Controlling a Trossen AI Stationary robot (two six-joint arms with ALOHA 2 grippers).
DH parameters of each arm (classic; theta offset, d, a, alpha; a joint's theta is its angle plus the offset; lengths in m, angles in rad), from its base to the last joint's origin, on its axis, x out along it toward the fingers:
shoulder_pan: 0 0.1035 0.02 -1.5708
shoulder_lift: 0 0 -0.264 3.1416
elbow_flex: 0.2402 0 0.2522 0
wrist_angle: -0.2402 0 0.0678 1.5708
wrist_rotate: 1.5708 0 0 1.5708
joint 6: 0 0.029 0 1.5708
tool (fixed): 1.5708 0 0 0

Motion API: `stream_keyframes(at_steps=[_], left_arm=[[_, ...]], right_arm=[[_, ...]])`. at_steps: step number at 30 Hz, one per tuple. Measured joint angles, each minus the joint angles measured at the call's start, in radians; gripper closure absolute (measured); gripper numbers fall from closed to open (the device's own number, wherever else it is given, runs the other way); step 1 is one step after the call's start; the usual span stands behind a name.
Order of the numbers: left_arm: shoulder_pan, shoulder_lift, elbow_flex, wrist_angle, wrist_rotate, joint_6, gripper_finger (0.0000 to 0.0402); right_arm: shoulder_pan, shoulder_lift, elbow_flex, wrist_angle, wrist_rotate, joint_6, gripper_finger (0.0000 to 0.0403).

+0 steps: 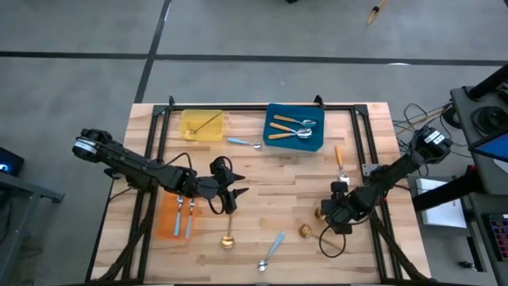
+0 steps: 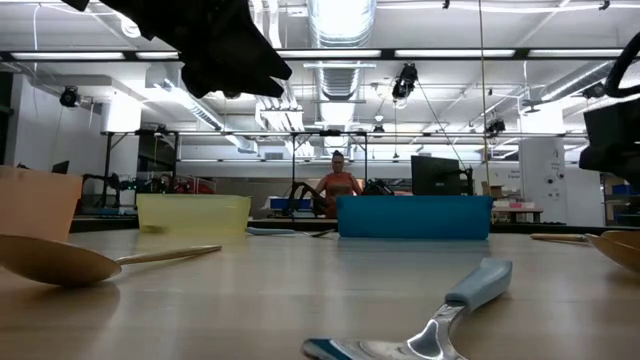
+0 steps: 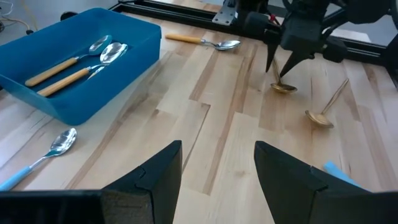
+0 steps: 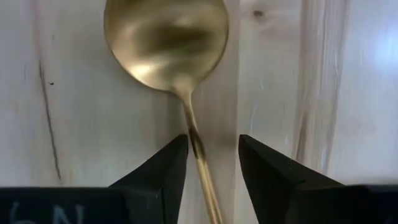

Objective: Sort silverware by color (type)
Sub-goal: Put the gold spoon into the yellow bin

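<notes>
While pointing straight down at the wood near the table's front right, right gripper point(image 4: 212, 163) stands with fingers point(image 4: 160, 167) parted on either side of a gold spoon's point(image 4: 169, 43) thin handle, pads close beside it without visibly clamping; spoon flat on the table point(image 1: 262, 171), bowl beyond the fingertips. Reaches in from the right edge, arm bent low. Just beside it, a second gold spoon point(image 1: 305, 231); farther back, an orange-handled spoon point(image 1: 340, 156).

Left gripper point(image 3: 217, 168) open and empty, hovering above mid-table, arm stretched in from the left edge. Near it, a third gold spoon point(image 1: 228, 238) and a blue-handled spoon point(image 1: 271, 250) toward the front; another blue-handled spoon point(image 1: 244, 143) by the blue tray point(image 1: 314, 113), which holds orange-handled spoons point(image 1: 286, 127). Yellow tray point(image 1: 187, 117) with one gold spoon point(image 1: 206, 121); orange tray point(image 1: 167, 218) with two spoons point(image 1: 184, 213).
</notes>
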Motion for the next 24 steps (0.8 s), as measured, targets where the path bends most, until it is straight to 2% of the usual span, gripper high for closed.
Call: stream_keyframes(at_steps=[7, 16, 24], left_arm=[[0.0, 0.0, 0.0, 0.0, 0.0, 0.001, 0.0219], [0.0, 0.0, 0.0, 0.0, -0.002, 0.018, 0.0219], [0.0, 0.0, 0.0, 0.005, -0.003, 0.019, 0.0219]], right_arm=[[0.0, 0.11, 0.016, 0.013, -0.001, -0.028, 0.0287], [0.0, 0.137, 0.04, 0.031, -0.01, -0.054, 0.0384], [0.002, 0.06, 0.071, 0.009, 0.034, -0.043, 0.039]])
